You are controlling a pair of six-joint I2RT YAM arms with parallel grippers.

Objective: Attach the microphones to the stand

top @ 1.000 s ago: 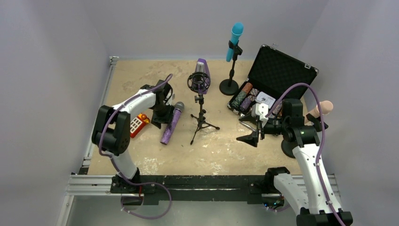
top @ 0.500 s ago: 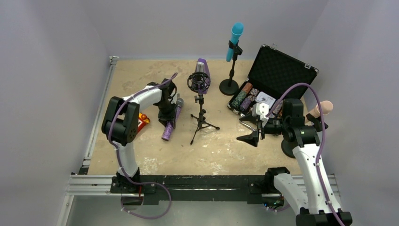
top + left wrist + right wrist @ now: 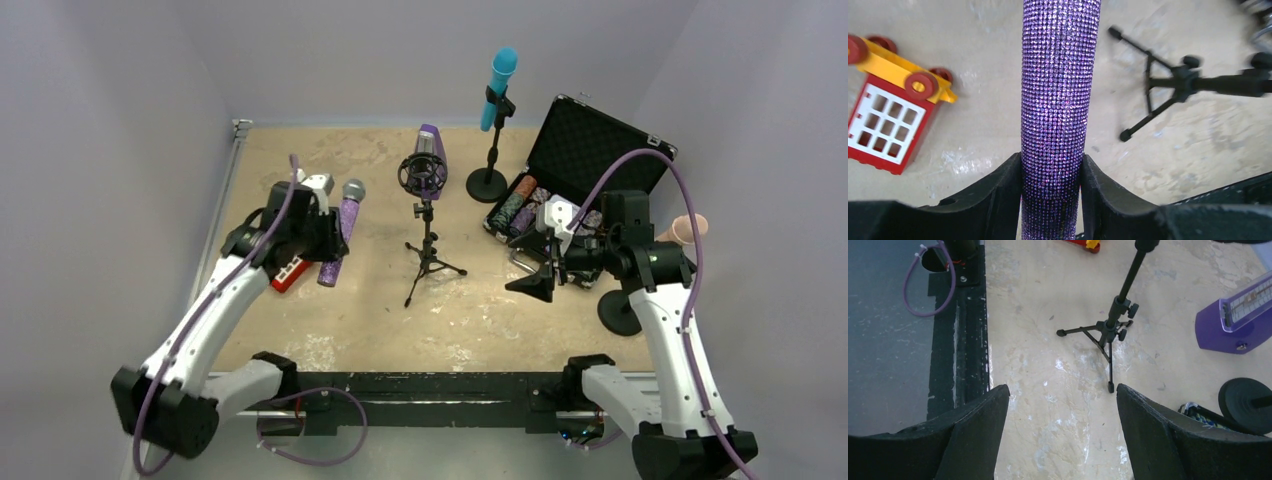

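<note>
L claw [image 3: 1052, 167] clamped on shaft of glittery purple mic w/ grey mesh head [image 3: 342, 222]. We note the mic tilted, head rearward, beside red-and-yellow toy block [image 3: 291, 268], left of black tripod stand [image 3: 428, 240]. R claw [image 3: 1063, 395] gapes wide over tabletop [image 3: 470, 320], holding nothing. Cyan-blue mic [image 3: 502, 72] sits in black round-base stand [image 3: 487, 185] at rear. Pale pink mic [image 3: 688, 228] at far right.

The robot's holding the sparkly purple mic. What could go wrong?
The mic is long and the left gripper pinches only its handle, so it might slip or tilt. The tripod stand has thin legs and the open right gripper isn't holding it, so pushing the mic in might tip it toward the metronome.
</note>
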